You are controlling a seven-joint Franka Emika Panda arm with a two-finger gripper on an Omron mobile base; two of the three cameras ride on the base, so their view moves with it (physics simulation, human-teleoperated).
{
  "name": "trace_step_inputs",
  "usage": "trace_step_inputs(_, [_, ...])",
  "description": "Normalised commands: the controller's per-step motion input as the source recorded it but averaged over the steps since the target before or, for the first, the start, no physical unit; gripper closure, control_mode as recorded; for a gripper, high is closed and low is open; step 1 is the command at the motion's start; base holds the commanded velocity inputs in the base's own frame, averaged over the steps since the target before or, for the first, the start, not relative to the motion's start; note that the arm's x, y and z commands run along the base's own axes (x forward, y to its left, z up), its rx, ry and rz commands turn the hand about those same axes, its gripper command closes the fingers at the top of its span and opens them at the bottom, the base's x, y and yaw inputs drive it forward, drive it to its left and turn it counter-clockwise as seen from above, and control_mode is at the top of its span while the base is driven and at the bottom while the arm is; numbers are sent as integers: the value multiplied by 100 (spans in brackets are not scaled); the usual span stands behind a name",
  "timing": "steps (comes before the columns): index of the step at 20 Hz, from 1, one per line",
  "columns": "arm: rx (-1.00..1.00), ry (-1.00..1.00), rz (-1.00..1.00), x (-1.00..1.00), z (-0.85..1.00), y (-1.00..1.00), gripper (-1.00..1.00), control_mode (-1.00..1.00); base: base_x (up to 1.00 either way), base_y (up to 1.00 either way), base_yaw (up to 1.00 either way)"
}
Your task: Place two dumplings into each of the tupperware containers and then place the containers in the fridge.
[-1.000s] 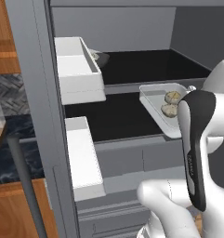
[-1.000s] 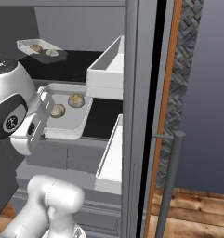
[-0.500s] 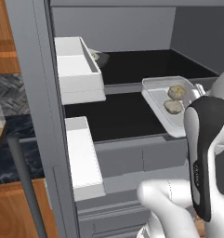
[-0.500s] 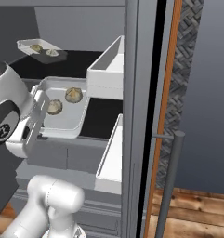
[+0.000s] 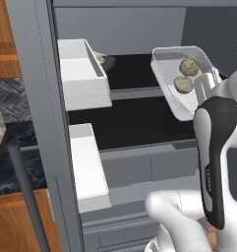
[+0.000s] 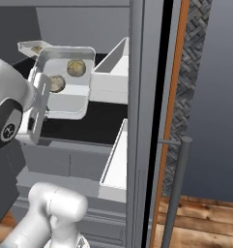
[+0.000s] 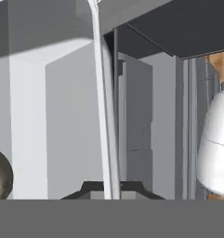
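Glossy white, rounded arm (image 5: 189, 221) shells with a long black oval panel (image 5: 214, 162) along the forearm, faint small lettering on it. Dark grey joint cap (image 6: 9, 130) bearing a small round white mark. Pale grey flat gripper (image 6: 39, 104) body.

in your right base view, a dark woven panel (image 6: 198, 48) runs from top to bottom. touching its left edge you have a narrow orange wood strip (image 6: 177, 72); to its right, a plain grey wall (image 6: 222, 97); below it, a wooden plank floor (image 6: 205, 220).
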Motion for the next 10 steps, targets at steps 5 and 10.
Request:
trace_step_inputs(5, [1,1,0,100,29,-2,100,-100,0,0,0])
trace_step_inputs(10, [2,4,0,100,18,-9,100,-100,0,0,0])
